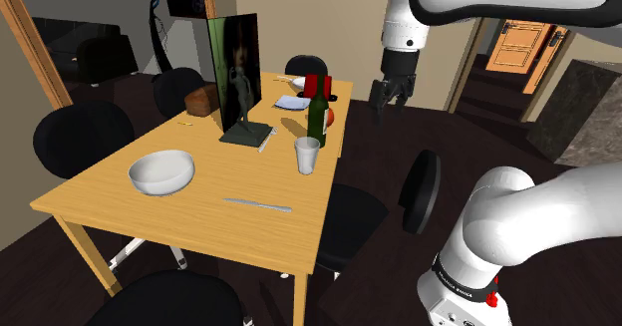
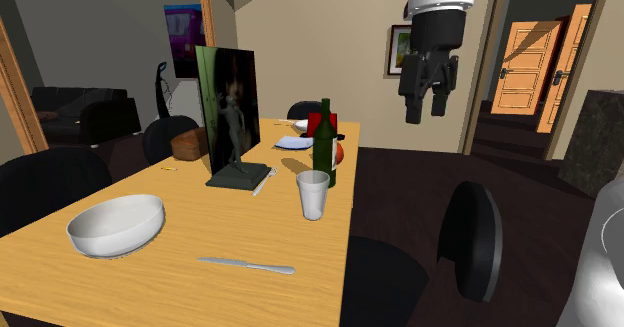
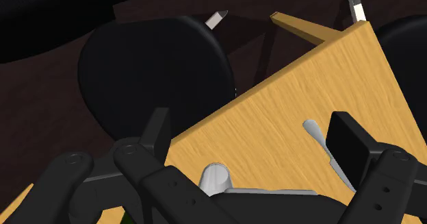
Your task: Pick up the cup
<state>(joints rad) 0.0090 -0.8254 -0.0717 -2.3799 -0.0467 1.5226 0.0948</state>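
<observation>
Wooden worktop [image 1: 219, 179], ringed by black chairs [image 1: 85, 140], is spread across the middle of the shoulder view. Nothing of the task is judged done. The hand [image 1: 390, 103] is hung high in the upper right of that frame, off the worktop's side, released and empty. A white bowl [image 1: 161, 171] and a green bottle [image 1: 317, 115] are set on the worktop. The cup [image 1: 307, 156] stands upright just beside the bottle, near the edge, untouched. Approach, descent, closing and lifting are all left.

The height gap between hand [image 2: 425, 110] and cup [image 2: 313, 194] is made plain in the second exterior view. The parted fingers [image 3: 156, 130], nothing between them, are shown by the wrist view, where the cup [image 3: 215, 177] is partly hidden by the hand's body, a knife [image 3: 313, 129] lying near.
</observation>
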